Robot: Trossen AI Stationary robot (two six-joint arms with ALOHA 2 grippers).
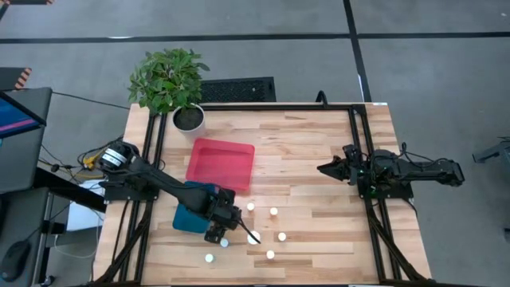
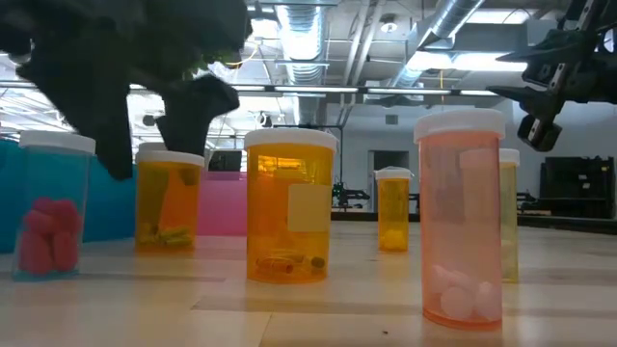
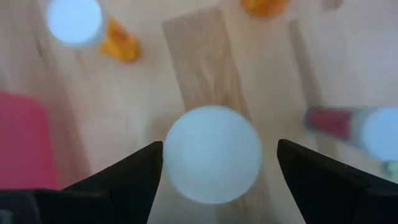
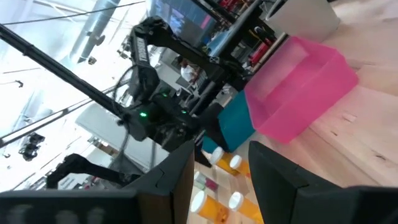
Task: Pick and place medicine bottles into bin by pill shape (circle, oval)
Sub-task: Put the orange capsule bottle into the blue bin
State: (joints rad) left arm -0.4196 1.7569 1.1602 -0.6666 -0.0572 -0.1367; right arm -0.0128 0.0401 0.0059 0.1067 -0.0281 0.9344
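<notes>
Several small bottles with white caps stand upright on the wooden table near its front edge. My left gripper (image 1: 221, 236) is open and points down over one orange bottle (image 2: 169, 198). Its fingers stand on either side of that bottle's white cap (image 3: 212, 154) with gaps showing. A bottle with pink pills (image 2: 53, 207) stands beside it, and another orange bottle (image 2: 289, 207) and a pink one (image 2: 461, 222) stand nearer the camera. My right gripper (image 1: 323, 168) is open and empty, raised over the table's right half.
A pink tray (image 1: 221, 165) lies at the table's middle, and a teal bin (image 1: 190, 214) sits partly under my left arm. A potted plant (image 1: 171, 84) stands at the far left corner. Bare wood lies between the bottles and my right arm.
</notes>
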